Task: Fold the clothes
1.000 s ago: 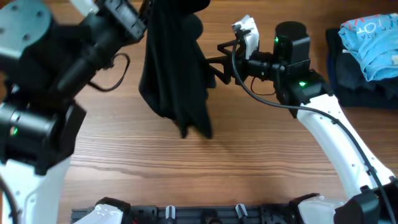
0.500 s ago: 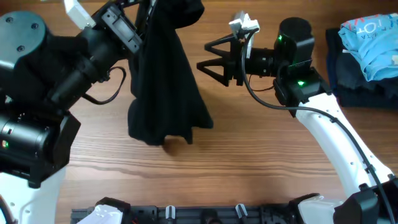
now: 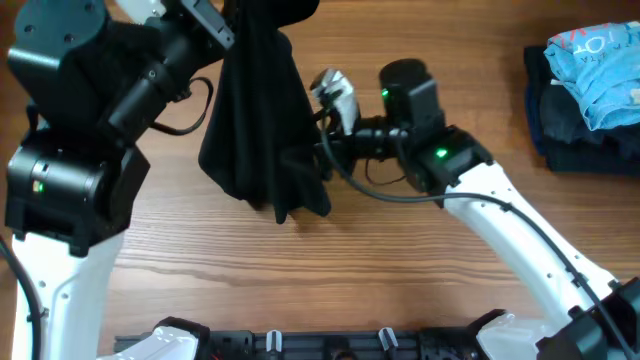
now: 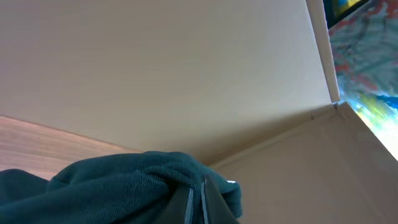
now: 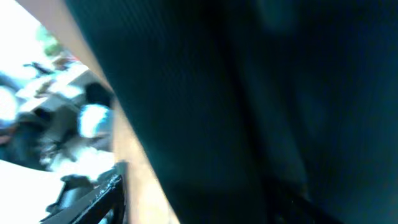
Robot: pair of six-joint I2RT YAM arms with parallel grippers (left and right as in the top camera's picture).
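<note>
The black T-shirt [image 3: 262, 120] hangs bunched from my left gripper [image 3: 238, 14] at the top edge of the overhead view, its lower end hanging above the table. In the left wrist view the left gripper [image 4: 198, 200] is shut on a fold of the T-shirt [image 4: 112, 186]. My right gripper [image 3: 312, 160] is pressed into the shirt's lower right edge, its fingertips hidden among the folds. The right wrist view is filled with the dark fabric of the T-shirt [image 5: 249, 106], and the fingers cannot be made out.
A light-blue garment with lettering [image 3: 598, 60] lies on a dark navy folded stack [image 3: 560, 120] at the far right. A black rail [image 3: 300, 345] runs along the table's front edge. A beige wall [image 4: 186, 74] fills the left wrist view.
My right arm has swung left and down from beside the shirt into its lower edge. The hanging shirt has shifted slightly, and the left arm has lowered a little.
</note>
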